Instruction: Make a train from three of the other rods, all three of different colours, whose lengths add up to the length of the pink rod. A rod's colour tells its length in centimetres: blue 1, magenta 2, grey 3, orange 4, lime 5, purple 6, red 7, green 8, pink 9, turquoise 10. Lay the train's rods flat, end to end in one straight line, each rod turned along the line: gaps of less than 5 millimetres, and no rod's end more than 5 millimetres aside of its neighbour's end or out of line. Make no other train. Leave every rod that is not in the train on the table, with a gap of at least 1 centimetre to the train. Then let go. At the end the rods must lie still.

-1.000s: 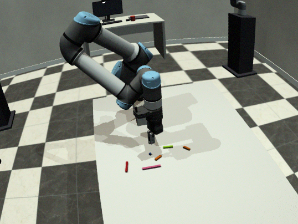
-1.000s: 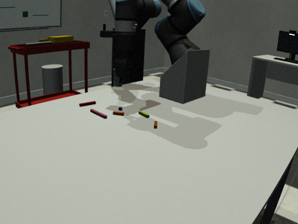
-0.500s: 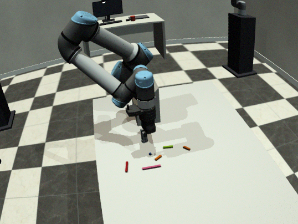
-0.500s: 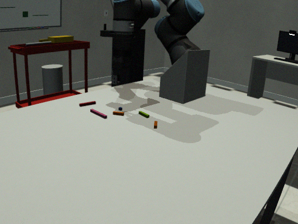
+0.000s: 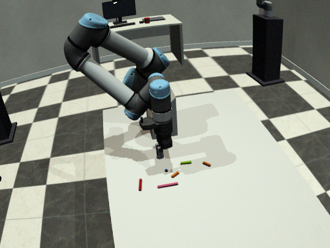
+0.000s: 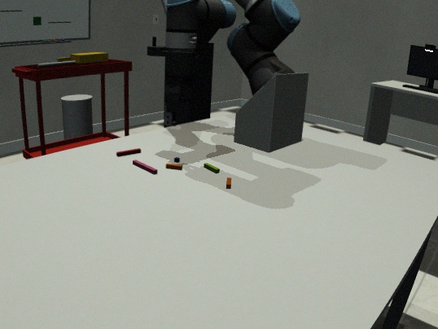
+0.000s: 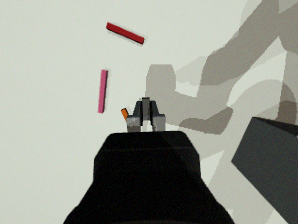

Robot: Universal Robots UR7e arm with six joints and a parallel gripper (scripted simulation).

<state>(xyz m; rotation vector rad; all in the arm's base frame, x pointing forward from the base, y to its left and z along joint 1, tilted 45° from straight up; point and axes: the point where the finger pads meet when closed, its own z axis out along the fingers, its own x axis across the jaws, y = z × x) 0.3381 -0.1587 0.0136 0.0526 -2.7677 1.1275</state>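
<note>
The gripper is above the table, near the middle of the top view and left of centre in the upper half of the exterior view. Its jaws are pinching a grey rod, which shows between the 2 fingertips in the wrist view; it is too small to make out well in the other 2 views.

6 rods lie flat on the table, all apart from one another. In the top view, the pink rod is below the gripper, slanting slightly up to the right. The red rod is to its left and almost upright in the frame. The small blue rod is above the pink one, with 1 orange rod near its lower right. The lime rod lies further up and right, nearly level across the frame. A second orange rod is the rightmost of the 6, sloping down to the right.

In the wrist view, the red rod is at upper left, with the pink rod below it. No 3 rods are joined end to end.
</note>
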